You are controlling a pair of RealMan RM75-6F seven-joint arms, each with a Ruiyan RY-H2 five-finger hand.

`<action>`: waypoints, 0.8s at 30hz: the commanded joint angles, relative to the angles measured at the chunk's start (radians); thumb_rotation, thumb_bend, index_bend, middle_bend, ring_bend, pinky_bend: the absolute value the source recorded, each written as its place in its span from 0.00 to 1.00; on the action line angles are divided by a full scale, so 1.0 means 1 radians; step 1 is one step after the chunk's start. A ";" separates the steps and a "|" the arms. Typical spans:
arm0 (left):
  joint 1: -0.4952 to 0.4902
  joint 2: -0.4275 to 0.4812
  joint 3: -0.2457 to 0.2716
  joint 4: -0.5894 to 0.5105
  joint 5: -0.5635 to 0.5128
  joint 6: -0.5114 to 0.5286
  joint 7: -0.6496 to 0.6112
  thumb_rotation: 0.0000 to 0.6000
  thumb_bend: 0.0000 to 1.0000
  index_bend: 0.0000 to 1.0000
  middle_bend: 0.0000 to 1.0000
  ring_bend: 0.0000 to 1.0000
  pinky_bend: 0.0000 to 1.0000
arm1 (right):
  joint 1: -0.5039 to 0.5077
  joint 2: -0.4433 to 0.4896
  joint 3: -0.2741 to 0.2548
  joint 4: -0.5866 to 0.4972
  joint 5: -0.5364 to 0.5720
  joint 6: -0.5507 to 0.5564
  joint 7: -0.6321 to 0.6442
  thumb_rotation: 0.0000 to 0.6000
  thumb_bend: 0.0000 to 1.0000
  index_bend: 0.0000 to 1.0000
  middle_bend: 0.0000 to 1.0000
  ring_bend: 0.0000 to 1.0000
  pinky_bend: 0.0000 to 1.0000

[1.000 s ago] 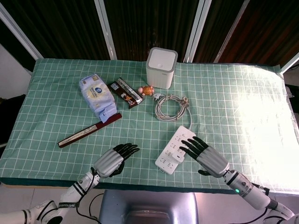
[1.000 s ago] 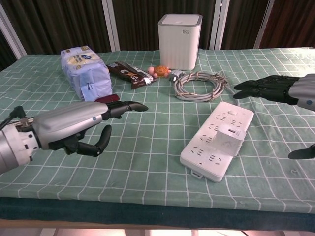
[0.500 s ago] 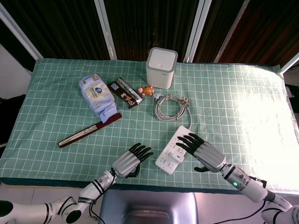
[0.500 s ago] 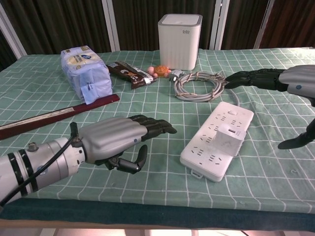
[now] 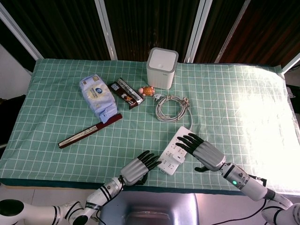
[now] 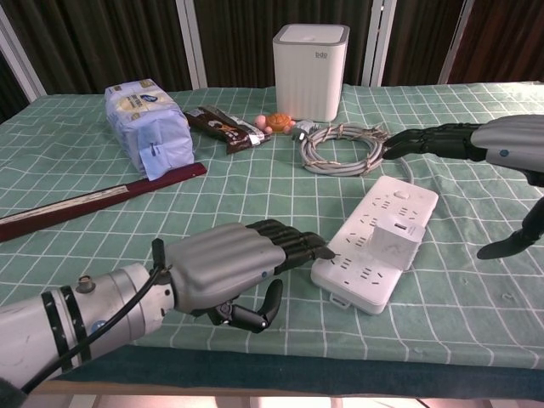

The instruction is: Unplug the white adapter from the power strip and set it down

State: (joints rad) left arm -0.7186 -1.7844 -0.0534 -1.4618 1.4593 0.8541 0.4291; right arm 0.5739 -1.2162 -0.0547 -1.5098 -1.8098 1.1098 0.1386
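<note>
The white power strip (image 5: 174, 146) (image 6: 374, 242) lies on the green checked cloth near the front edge. The white adapter (image 5: 180, 158) (image 6: 396, 244) sits plugged into it. My left hand (image 5: 139, 167) (image 6: 231, 268) reaches in from the left with its fingers stretched out, the fingertips touching the strip's near left end. It holds nothing. My right hand (image 5: 204, 152) (image 6: 476, 140) hovers over the strip's right side, fingers extended and apart, thumb hanging below. Nothing is in it, and it stands clear of the adapter.
The strip's coiled cable (image 5: 171, 107) (image 6: 344, 146) lies behind it, in front of a white box (image 5: 162, 68) (image 6: 311, 59). A tissue pack (image 5: 98, 97) (image 6: 146, 123), a snack bar (image 5: 126, 93), a small toy (image 5: 148, 90) and a dark red stick (image 5: 89, 131) lie to the left.
My left hand has slid right along the table's front until its fingertips reached the strip's near end. My right hand has drifted slightly over the strip, still holding nothing.
</note>
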 commanded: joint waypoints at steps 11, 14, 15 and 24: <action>-0.011 -0.018 0.024 -0.009 0.015 0.023 0.004 0.59 0.83 0.00 0.00 0.00 0.05 | 0.009 -0.006 -0.012 -0.011 0.015 -0.008 -0.016 1.00 0.12 0.00 0.00 0.00 0.00; -0.016 -0.032 0.023 -0.001 0.006 0.021 0.021 0.59 0.84 0.00 0.00 0.00 0.05 | 0.011 -0.009 -0.015 -0.010 0.016 -0.009 -0.018 1.00 0.12 0.00 0.00 0.00 0.00; -0.018 -0.039 0.022 -0.001 0.002 0.019 0.023 0.59 0.84 0.00 0.00 0.00 0.05 | 0.012 -0.012 -0.017 -0.008 0.017 -0.012 -0.020 1.00 0.12 0.00 0.00 0.00 0.00; -0.038 -0.070 0.015 0.024 -0.014 0.007 0.032 0.60 0.83 0.00 0.00 0.00 0.05 | 0.025 -0.029 -0.021 -0.011 0.025 -0.033 -0.043 1.00 0.12 0.00 0.00 0.00 0.00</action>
State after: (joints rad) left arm -0.7553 -1.8526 -0.0387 -1.4407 1.4477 0.8616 0.4602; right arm 0.5986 -1.2450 -0.0750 -1.5197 -1.7857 1.0778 0.0969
